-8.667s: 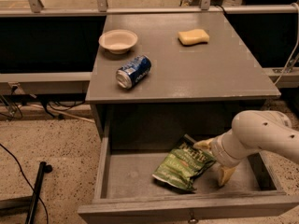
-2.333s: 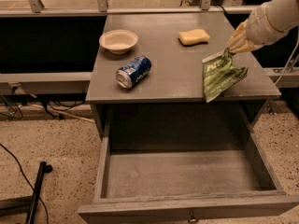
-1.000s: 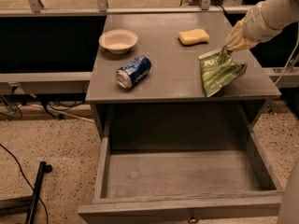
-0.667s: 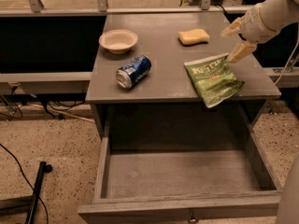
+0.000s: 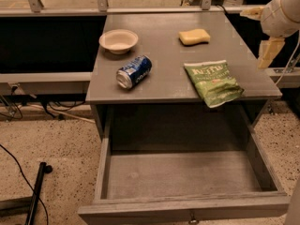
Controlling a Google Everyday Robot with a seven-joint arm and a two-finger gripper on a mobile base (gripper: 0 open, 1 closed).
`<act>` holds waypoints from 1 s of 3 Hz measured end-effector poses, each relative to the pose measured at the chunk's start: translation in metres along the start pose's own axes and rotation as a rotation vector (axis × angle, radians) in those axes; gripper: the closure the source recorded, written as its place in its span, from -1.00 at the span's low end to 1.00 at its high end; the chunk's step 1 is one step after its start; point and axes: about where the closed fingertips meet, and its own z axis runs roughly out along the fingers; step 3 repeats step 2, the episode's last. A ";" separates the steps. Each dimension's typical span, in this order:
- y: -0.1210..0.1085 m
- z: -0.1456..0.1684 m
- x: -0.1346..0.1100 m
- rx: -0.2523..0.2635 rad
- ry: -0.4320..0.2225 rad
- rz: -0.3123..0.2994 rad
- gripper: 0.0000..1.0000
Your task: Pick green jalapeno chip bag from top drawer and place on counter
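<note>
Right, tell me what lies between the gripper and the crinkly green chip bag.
Nothing. The camera view shows only bare matte grey counter between the crinkly green chip bag and the open pale two-finger gripper, which hangs off the counter's right edge.

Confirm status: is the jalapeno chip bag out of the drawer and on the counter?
Done: the green jalapeno chip bag lies flat on the counter, front right, its near corner at the edge. The top drawer stands open with no bag in it.
In hand: nothing. The gripper is open, off the counter's right side, clear of the bag.
Left: pick and place look complete.
</note>
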 end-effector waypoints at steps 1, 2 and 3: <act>0.000 -0.031 0.018 0.008 0.051 -0.061 -1.00; 0.000 -0.031 0.018 0.008 0.051 -0.061 -1.00; 0.000 -0.031 0.018 0.008 0.051 -0.061 -1.00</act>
